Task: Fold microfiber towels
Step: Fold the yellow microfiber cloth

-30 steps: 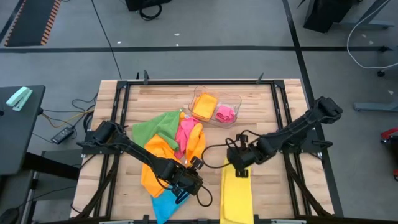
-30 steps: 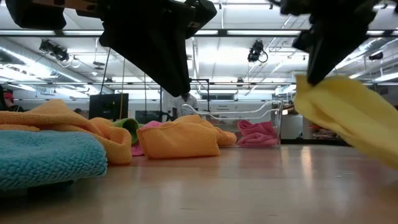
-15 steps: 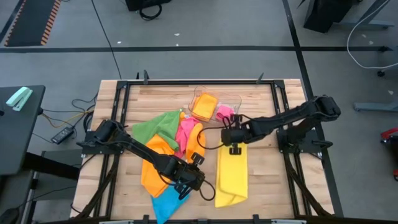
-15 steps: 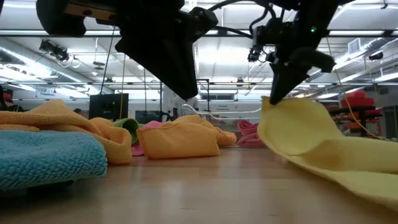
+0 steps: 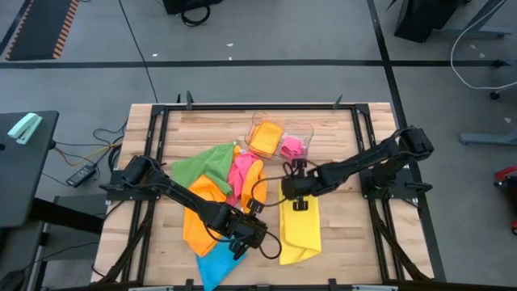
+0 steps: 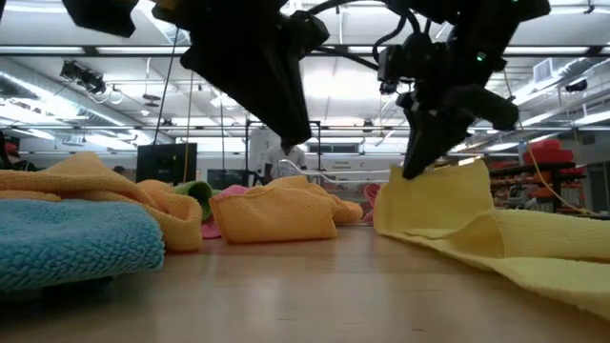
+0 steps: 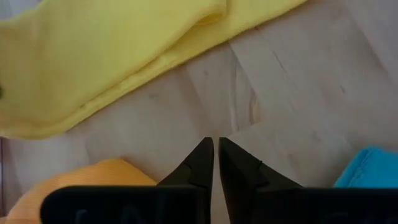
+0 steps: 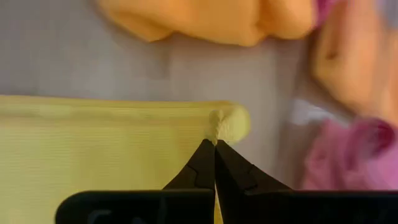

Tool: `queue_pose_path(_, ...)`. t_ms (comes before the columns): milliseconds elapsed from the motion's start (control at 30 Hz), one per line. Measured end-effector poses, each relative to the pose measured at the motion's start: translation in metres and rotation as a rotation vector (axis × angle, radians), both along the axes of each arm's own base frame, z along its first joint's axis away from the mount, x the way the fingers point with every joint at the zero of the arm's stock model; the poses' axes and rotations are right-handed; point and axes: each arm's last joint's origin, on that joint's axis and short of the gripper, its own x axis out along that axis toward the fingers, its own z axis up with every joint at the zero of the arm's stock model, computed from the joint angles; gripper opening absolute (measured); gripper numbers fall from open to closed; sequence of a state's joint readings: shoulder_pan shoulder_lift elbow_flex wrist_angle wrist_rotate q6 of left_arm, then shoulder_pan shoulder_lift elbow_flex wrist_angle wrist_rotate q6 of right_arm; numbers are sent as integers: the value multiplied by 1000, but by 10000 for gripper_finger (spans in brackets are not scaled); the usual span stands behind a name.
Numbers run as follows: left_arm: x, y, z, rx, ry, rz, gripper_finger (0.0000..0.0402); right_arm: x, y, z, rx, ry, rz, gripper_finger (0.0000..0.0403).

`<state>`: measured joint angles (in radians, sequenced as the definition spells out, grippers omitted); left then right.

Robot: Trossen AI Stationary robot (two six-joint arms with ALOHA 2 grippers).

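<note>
Right pincer (image 5: 294,194) pinches the yellow towel's (image 5: 300,230) far edge.

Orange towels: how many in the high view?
3, it seems. One orange towel sits folded in the clear tray beside a pink one. Another orange towel lies loose in the pile, under the left arm; an orange strip beside the pink cloth looks to be the third.

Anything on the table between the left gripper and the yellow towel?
No. In the left wrist view, only bare wood separates the left gripper from the yellow towel.
</note>
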<state>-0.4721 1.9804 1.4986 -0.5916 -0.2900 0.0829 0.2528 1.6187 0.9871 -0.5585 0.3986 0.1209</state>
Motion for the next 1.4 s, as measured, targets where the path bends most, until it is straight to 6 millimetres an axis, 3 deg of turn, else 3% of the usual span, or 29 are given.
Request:
queue_pose_path(500, 4, -2, 2, -50, -48, 39, 30, 3, 42, -36, 65, 35, 12, 5)
queue_pose_path(933, 4, -2, 3, -53, -53, 39, 25, -4, 72, -36, 156, 3, 57, 5)
queue_pose_path(1400, 4, -2, 3, -52, -52, 39, 20, -4, 79, -37, 229, 1, 96, 5)
